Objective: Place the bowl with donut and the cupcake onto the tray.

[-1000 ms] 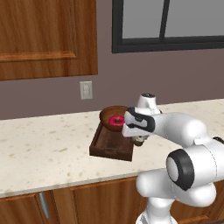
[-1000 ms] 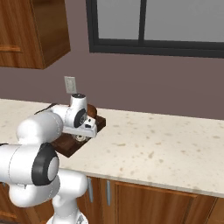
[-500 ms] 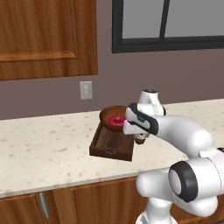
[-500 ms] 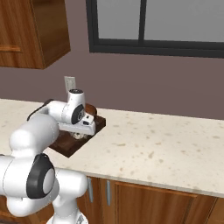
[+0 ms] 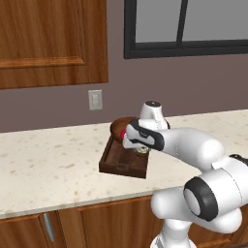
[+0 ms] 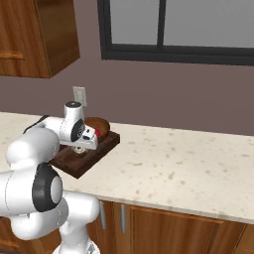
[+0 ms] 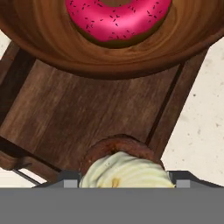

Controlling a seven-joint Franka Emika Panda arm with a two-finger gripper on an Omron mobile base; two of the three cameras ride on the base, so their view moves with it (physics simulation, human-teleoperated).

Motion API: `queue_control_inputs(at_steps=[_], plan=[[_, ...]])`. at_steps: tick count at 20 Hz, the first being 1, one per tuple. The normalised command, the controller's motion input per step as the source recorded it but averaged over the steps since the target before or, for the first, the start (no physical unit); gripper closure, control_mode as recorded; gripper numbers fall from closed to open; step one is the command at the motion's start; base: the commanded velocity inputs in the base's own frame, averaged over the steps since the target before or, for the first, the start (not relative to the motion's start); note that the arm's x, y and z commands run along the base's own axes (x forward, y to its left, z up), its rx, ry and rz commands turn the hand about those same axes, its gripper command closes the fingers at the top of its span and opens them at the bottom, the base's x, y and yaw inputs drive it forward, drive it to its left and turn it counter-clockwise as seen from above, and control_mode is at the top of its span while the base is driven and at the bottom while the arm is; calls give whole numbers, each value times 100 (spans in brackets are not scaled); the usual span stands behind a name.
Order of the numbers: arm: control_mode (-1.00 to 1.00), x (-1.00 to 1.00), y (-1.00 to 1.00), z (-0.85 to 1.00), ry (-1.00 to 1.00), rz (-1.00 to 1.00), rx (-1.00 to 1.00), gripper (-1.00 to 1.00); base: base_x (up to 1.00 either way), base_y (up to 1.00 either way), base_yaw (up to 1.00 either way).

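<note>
Speckled counter (image 5: 48,164); outlet (image 5: 95,99) behind tray (image 5: 116,162); window (image 5: 189,24) above

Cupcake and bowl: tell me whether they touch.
Apart. The hand view shows bare tray floor between the cupcake and the bowl holding the donut.

tray (image 7: 83,109): dark wood, visible grain, matt
bowl (image 7: 87,52): warm brown wood, ringed grain, slight sheen
donut (image 7: 118,17): glossy pink icing with speckled sprinkles
cupcake (image 7: 124,168): creamy, soft-looking swirled top, rough dark brown base
counter (image 5: 48,164): pale speckled stone, smooth
cabinet (image 5: 48,43): polished reddish wood
</note>
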Motion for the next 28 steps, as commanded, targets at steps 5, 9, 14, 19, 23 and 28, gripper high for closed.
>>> queue_control_inputs(at_steps=[5, 9, 14, 19, 23, 28], plan=[[-100, 0, 24, -8, 0, 0, 0, 100, 0, 0, 0], [-100, 0, 13, -13, 0, 0, -2, 100, 0, 0, 0], [-100, 0, 10, -18, -1, 0, -3, 100, 0, 0, 0], [-100, 0, 5, -23, -1, 0, -5, 100, 0, 0, 0], [-100, 0, 0, -29, 0, 0, -5, 100, 0, 0, 0], [-100, 0, 0, -23, 0, 0, -3, 100, 0, 0, 0]])
